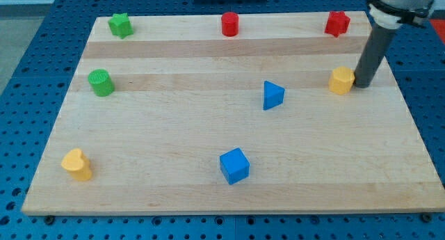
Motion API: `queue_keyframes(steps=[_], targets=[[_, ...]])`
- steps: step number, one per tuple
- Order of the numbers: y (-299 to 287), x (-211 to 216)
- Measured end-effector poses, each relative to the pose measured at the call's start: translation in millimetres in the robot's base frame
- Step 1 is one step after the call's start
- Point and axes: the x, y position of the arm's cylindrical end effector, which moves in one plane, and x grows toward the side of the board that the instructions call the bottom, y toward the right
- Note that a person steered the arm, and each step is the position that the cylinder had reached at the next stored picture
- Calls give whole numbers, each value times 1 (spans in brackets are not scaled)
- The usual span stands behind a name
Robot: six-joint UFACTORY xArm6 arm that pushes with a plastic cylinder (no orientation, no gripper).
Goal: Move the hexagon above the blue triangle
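**Hexagon push: early stage**

Dark rod tip (363, 85), no fingers to open or close, touching right side of yellow plastic hexagon block (341, 81). Hexagon near wooden board's (174, 191) right edge, well right of blue plastic triangle block (272, 95). Leftward-and-upward travel apparently remaining.

- The board (229, 136) is pale wood, smooth and matt, its grain running from the view's left to the view's right in lighter and darker strips.
- Under it, the blue table (28, 66) looks like painted metal, dotted with regular rows of small holes.
- The yellow hexagon (341, 81) near the board's right edge looks like matt plastic, as do the blue triangle (273, 95) and the blue cube (234, 165).
- The green cylinder (101, 82) by the left edge shows fine ribbing on its side.
- My tip (362, 85) ends a dark, smooth rod with a dull sheen.
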Motion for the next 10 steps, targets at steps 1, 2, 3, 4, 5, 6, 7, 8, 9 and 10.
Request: queue_keyframes(steps=[1, 2, 3, 4, 5, 6, 7, 8, 9, 10], targets=[[-20, 0], [-41, 0], [-57, 0], [-69, 0], [-81, 0], [-93, 0], [-102, 0], [-104, 0], [-89, -11], [-88, -31]])
